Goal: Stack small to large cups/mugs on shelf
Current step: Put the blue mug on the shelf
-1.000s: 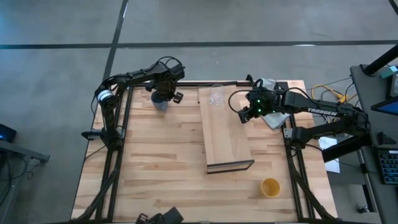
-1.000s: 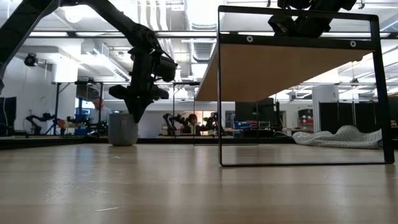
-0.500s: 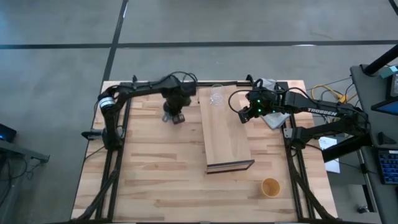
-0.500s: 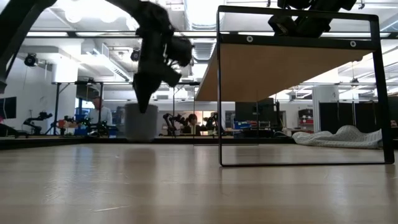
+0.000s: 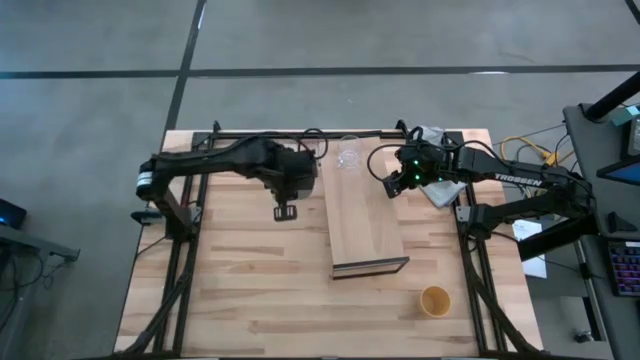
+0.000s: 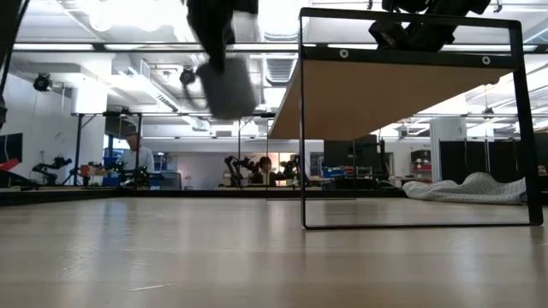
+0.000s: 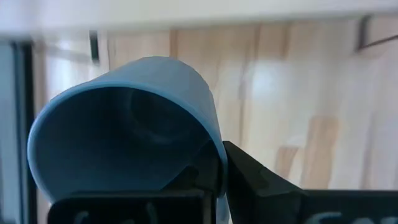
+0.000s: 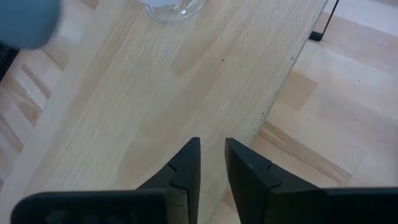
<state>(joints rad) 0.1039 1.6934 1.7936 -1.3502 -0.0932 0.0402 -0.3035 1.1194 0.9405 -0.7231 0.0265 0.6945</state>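
mug: the blue-grey mug point(image 7: 124, 124) is in the air, clamped at its rim by the left gripper point(image 7: 211, 180), beside the shelf's left edge.
shelf: the light-wood shelf point(image 5: 365, 215) lies to the right of the mug, its long axis running front to back.
glass cup: the small clear glass cup point(image 5: 348, 155) stands at the shelf's far end, just right of the mug.
nearer arm: left.
right gripper: the right gripper point(image 8: 211, 162) hovers over the shelf, fingers narrow, holding nothing.
yellow cup: the yellow-orange cup point(image 5: 434, 300) sits on the table point(image 5: 240, 290), well apart.
likely next: probably carrying the mug rightward onto the shelf.
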